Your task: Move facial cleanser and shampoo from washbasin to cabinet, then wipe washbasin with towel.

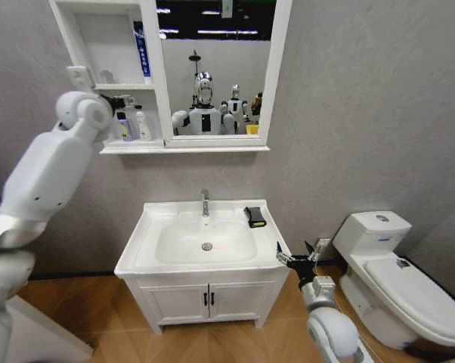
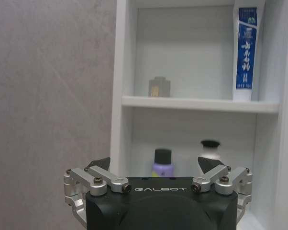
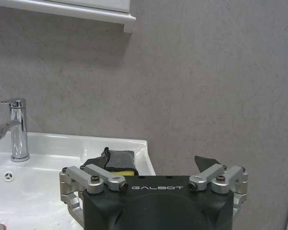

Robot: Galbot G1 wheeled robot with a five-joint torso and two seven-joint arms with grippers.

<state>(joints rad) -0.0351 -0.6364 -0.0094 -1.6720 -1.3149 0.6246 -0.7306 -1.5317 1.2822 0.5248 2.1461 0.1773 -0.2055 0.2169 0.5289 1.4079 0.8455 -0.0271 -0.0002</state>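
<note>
Head view, left to right. The white left arm rises from the 8 o'clock edge toward 10 o'clock, its left gripper (image 2: pixel 155 168) held before the white wall-mounted cabinet (image 1: pixel 153 76) with its tall mirror and column of open shelves; in the left wrist view the black fingertips stand wide apart with nothing between them. On the lower shelf, directly beyond that gripper, stand a purple bottle with a black cap (image 2: pixel 162 164) and, at its 3 o'clock, a white bottle with a black cap (image 2: pixel 210 150); they are close together but contact cannot be judged. On the shelf above are a small grey block-shaped object (image 2: pixel 159 86) and an upright white-and-blue tube (image 2: pixel 244 50) against the shelf's right wall. Below the cabinet, at the picture's centre, the white rectangular ceramic washbasin (image 1: pixel 148 238) tops a white two-door vanity with black handles (image 1: pixel 206 299); a chrome faucet (image 1: pixel 205 202) stands at 12 o'clock of the bowl and a chrome drain (image 1: pixel 206 246) lies at its middle. The small black folded towel with a yellow-green edge (image 1: pixel 255 216) rests on the basin's rim at 2 o'clock of the bowl. The right gripper (image 1: pixel 292 255) hovers just off the basin's front right corner, at 5 o'clock of the towel, fingertips spread and empty. A white toilet (image 1: pixel 397 276) occupies the 4 o'clock region.
</note>
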